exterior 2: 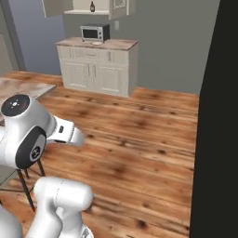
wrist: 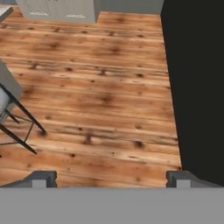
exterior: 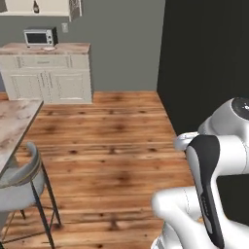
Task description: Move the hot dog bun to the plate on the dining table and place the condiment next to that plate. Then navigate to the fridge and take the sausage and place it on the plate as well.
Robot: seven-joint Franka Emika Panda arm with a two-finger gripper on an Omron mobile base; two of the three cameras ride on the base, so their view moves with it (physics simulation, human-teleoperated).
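My gripper (wrist: 113, 178) is open, its two dark fingertips (wrist: 43, 177) spread wide with nothing between them, and it looks down at bare wooden floor. A corner of the dining table (exterior: 12, 121), beige marble, shows at the left and again past my arm (exterior 2: 25, 87). A tall dark block (exterior: 204, 63) fills the right side (exterior 2: 218, 116) and the right of the hand view (wrist: 197, 87). It shows no handles, and I cannot tell whether it is the fridge. The hot dog bun, the plate, the condiment and the sausage are out of view.
A grey chair (exterior: 19, 182) on thin dark legs stands by the table. Against the far grey wall is a cream cabinet (exterior: 48, 73) with a marbled top and a microwave (exterior: 40, 36). A dark bottle (exterior 2: 92, 6) stands on a high shelf. Open wooden floor (exterior: 112, 146) lies between.
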